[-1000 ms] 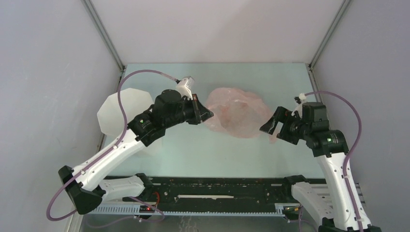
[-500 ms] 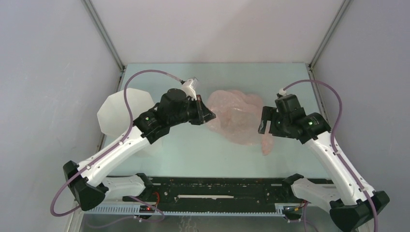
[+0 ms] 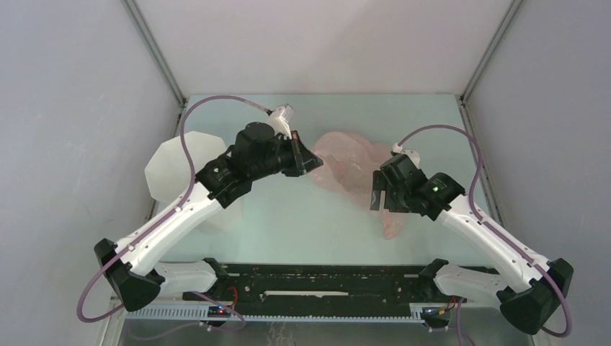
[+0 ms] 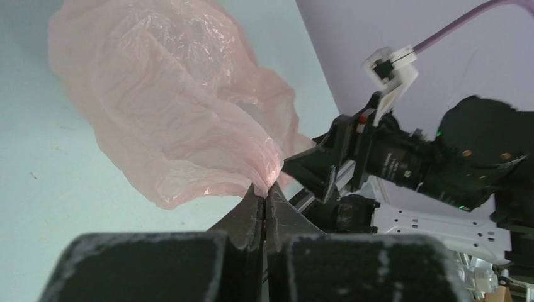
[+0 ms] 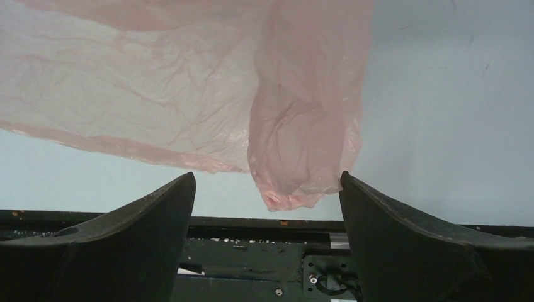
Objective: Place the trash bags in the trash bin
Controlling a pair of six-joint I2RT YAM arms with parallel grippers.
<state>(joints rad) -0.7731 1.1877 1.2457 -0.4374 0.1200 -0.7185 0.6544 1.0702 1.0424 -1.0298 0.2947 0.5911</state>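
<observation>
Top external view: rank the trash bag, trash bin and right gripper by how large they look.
Largest: trash bag and trash bin, too alike to rank; the left arm hides part of the bin.
Smallest: right gripper.

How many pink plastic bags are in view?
1: the pink plastic bag, mid-table, one edge pinched by the left fingers. Others may hide inside the white bin.

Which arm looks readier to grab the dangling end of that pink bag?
The right, probably. The right gripper is open with the bag's hanging end between its fingers; the left gripper is shut on another edge of the bag, so it is busy.
</observation>
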